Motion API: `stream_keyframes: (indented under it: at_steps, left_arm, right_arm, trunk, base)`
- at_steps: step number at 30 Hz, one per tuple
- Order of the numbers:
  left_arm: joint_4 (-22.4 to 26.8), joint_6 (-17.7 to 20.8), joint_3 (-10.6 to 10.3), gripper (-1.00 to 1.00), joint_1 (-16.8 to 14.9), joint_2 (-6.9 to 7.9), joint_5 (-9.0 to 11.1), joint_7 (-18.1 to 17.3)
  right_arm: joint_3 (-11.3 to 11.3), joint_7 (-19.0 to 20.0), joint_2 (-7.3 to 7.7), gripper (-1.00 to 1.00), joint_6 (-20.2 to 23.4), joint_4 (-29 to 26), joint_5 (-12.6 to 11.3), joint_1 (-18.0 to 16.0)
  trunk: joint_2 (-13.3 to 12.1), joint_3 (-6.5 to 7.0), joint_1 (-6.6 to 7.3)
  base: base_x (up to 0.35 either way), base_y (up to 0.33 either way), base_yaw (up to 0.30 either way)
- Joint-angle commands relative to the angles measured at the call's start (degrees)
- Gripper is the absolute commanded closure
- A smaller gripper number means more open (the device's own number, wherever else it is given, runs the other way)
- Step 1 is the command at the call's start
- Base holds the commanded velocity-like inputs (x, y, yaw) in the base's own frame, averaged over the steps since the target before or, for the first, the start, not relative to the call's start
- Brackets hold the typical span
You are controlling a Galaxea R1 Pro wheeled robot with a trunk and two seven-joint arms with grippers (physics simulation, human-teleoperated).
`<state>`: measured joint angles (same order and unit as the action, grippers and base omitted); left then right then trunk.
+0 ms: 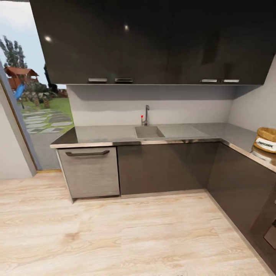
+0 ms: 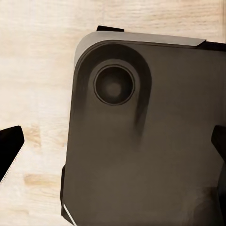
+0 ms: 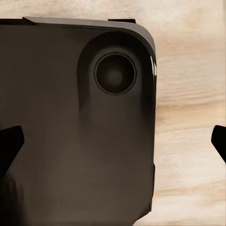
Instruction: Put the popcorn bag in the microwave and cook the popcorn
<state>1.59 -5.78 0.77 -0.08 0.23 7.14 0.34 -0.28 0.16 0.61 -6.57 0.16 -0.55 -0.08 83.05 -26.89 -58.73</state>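
Observation:
The popcorn bag, a tan burlap sack with a white label, stands on the right leg of the L-shaped steel-grey countertop, at the head view's right edge. The microwave is out of view. In the left wrist view my left gripper is open, its dark fingertips spread wide over the robot's dark base and the wood floor. My right gripper is open in the same way, with nothing between its fingertips.
A sink with a tap is set in the back worktop. Dark wall cabinets hang above. A grey drawer front ends the run at left, beside a glazed opening onto a garden. Pale plank floor lies ahead.

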Motion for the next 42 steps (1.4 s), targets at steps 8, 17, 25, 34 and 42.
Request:
stream_keyframes:
  at_steps: [8, 17, 25, 34, 42]
  left_arm:
    - [-0.01, -0.2, 0.02, -1.0, -0.01, -0.01, 0.42, 0.02]
    - [-0.01, -0.2, 0.02, -1.0, -0.01, 0.03, 0.44, 0.02]
    - [-0.01, -0.2, 0.03, -1.0, -0.01, 0.01, 0.43, 0.02]
    - [-0.01, -0.11, 0.02, -1.0, -0.01, -0.03, 0.46, 0.02]
    - [-0.1, -0.17, -0.15, -1.0, -0.01, -0.41, -0.02, -0.38]
  right_arm:
    - [-0.06, 0.02, 0.13, -1.0, -0.25, 0.02, -0.06, -0.01]
    - [-0.07, 0.02, 0.01, -1.0, -0.28, -0.01, -0.06, -0.01]
    - [-0.07, 0.02, -0.03, -1.0, -0.29, 0.02, -0.06, -0.01]
    - [-0.07, 0.02, -0.01, -1.0, -0.29, 0.02, -0.01, -0.01]
    - [-0.07, 0.02, 0.01, -1.0, -0.29, 0.01, -0.05, -0.01]
  trunk:
    - [0.02, -0.04, 0.0]
    - [0.02, -0.04, 0.0]
    - [0.02, -0.04, 0.0]
    - [0.02, -0.04, 0.0]
    - [0.02, -0.04, 0.0]
  base:
    - [0.0, 0.0, -0.29]
    - [0.0, 0.0, -0.29]
    - [0.0, 0.0, -0.29]
    - [0.0, 0.0, -0.29]
    - [0.0, 0.0, -0.29]
